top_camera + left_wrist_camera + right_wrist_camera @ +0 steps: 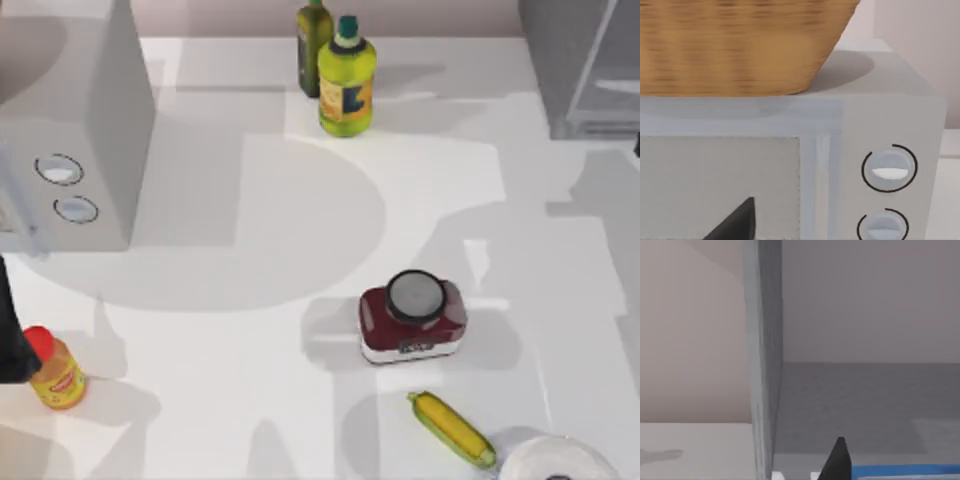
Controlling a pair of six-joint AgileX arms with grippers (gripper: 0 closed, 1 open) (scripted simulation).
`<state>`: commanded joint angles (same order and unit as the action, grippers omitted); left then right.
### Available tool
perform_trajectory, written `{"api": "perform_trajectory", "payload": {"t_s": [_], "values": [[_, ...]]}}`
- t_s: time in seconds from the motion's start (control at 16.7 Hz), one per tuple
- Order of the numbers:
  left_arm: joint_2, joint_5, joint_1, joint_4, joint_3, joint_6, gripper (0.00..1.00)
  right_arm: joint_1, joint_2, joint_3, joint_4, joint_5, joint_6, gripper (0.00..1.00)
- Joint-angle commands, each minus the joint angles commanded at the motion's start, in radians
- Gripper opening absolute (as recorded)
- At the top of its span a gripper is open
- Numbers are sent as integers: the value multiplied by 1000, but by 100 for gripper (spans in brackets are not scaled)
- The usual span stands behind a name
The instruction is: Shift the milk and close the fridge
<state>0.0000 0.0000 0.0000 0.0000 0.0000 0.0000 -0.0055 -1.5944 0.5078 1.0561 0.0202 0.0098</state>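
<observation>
Right arm reaching into the fridge with the milk; left arm parked at the table's left edge.

Your right gripper (840, 465) is at the open fridge (762, 365), in the top view's far right corner; the right wrist view looks past the pale upright edge into the grey interior. One dark finger (839, 460) pokes up beside a blue strip with white bits below, likely the milk (905, 471) top, held low and close, probably so it goes onto the shelf. You cannot tell if the claw is spread or pinching the carton. Not enough of the carton shows to read the lettering. The fridge reads as open, closing not yet done. Your left arm (12, 330) idles by the yellow red-capped bottle (55, 372), facing the grey box with two dials (890, 170) and a wicker basket (740, 45) on top. Left claw state: cannot tell.
</observation>
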Motion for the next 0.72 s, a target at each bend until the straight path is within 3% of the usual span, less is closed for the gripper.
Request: {"api": "perform_trajectory", "payload": {"t_s": [0.48,0.72], "values": [[0,0,0,0,0,0,100,-126,-397,607,-332,-79,-30,0],[0,0,0,0,0,0,100,-166,-546,795,-489,-121,-37,0]]}}
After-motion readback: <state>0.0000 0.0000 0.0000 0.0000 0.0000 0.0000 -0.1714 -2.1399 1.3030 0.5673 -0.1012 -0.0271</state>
